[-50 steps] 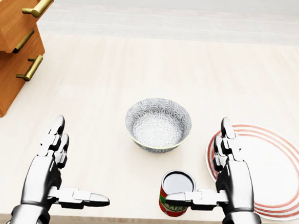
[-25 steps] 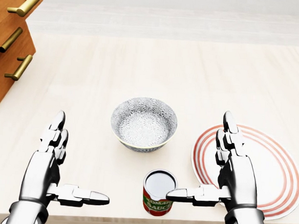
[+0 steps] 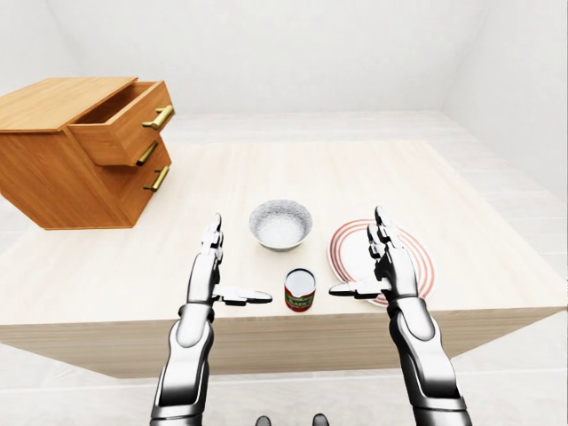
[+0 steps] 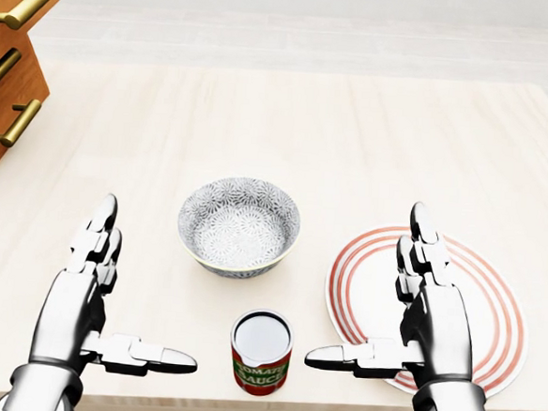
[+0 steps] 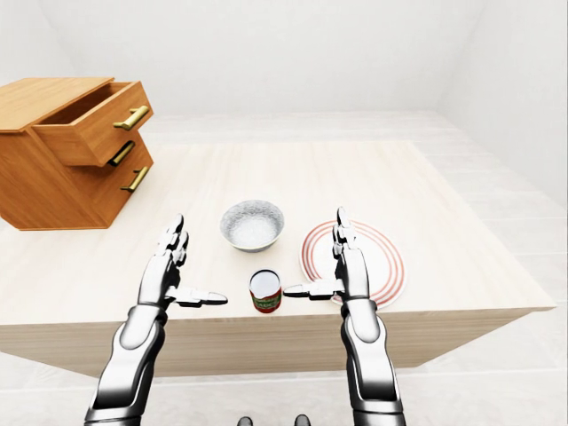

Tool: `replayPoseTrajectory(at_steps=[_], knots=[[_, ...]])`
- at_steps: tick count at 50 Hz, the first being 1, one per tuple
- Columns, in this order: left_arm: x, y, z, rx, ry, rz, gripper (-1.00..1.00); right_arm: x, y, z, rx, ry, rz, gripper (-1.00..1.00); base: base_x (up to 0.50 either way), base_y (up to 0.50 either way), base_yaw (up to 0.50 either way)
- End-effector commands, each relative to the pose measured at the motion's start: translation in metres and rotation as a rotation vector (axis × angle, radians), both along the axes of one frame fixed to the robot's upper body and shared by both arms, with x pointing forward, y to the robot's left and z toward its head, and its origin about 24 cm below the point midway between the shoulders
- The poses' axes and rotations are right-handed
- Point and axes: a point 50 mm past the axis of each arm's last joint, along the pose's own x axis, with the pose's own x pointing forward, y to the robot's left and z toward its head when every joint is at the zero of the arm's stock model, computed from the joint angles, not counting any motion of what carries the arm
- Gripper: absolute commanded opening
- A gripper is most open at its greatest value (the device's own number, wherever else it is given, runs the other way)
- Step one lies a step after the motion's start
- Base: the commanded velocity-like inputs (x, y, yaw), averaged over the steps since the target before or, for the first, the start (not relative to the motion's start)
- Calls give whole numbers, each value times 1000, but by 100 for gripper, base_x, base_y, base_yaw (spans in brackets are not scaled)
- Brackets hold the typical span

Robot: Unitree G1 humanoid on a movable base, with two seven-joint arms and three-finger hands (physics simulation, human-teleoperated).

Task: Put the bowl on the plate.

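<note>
Patterned bowl [image 4: 240, 227] upright on the wooden table [image 4: 308, 123], left of the red-ringed plate [image 4: 490, 305] in the head view, sauce can [image 4: 261, 352] below, left hand [image 4: 77, 300] and right hand [image 4: 435, 320] splayed wide, empty, the right over the plate

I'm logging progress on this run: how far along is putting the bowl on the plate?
Done: nothing; the patterned bowl sits on the table, left of the red-ringed plate in the head view. In hand: nothing; the left hand and right hand are both open. Left: grasp the bowl, lift it and set it on the plate.
</note>
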Motion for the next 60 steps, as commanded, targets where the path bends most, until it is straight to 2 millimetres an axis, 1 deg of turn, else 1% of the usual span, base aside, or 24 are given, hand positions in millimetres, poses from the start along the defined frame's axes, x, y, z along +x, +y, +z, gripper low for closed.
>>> replayPoseTrajectory(at_steps=[1, 7, 18, 34, 60], knots=[[-1, 2, 3, 15, -13, -1, 100, 0, 0, 3, -5, -14, 0, 100, 0, -10, 0], [-1, 3, 6, 19, -25, 0, 100, 0, -1, 4, -4, -17, -4, 100, 0, -10, 0], [-3, 3, 18, 31, -73, -5, 100, -1, -1, 5, -5, -21, -4, 100, 0, -11, 0], [-3, 2, 27, 46, -111, -16, 100, -2, -2, 5, -5, -22, -3, 100, 1, -13, 0], [-3, 2, 27, 61, -109, -17, 100, -2, -1, 6, -4, -26, 1, 100, 7, -13, 0]])
